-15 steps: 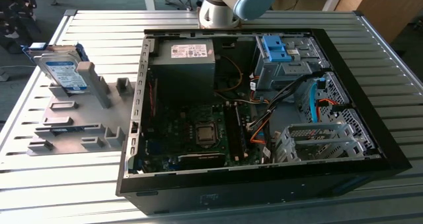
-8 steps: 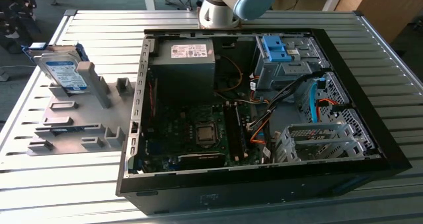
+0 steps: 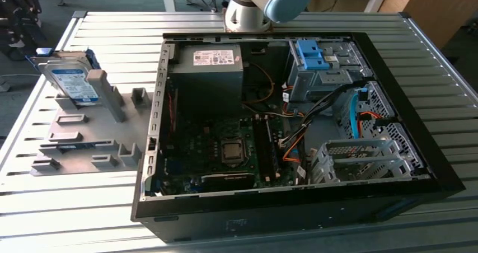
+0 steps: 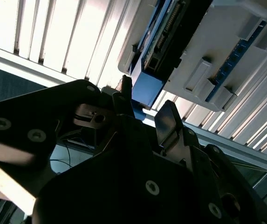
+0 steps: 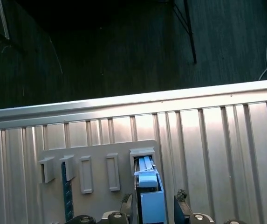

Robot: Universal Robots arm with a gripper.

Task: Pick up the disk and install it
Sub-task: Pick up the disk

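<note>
The disk (image 3: 71,82), silver with a white-and-blue label and a blue bracket, stands on edge in a grey slotted holder (image 3: 82,135) on the table at the exterior view's left. Nothing touches it there. Part of my arm (image 3: 258,6) shows at the back edge of the exterior view. In both wrist views the disk (image 5: 147,186) (image 4: 147,88) lies past my gripper (image 5: 154,207) (image 4: 145,109), in line with the gap. The gripper is open and its fingers (image 5: 182,205) hold nothing. The distance to the disk cannot be told.
An open black computer case (image 3: 440,180) fills the middle and right of the slatted metal table. Inside it are a grey power supply (image 3: 216,60), a blue latch piece (image 3: 310,54), cables, and a metal drive cage (image 3: 359,158). Beyond the holder, the table edge (image 5: 133,105) drops to dark floor.
</note>
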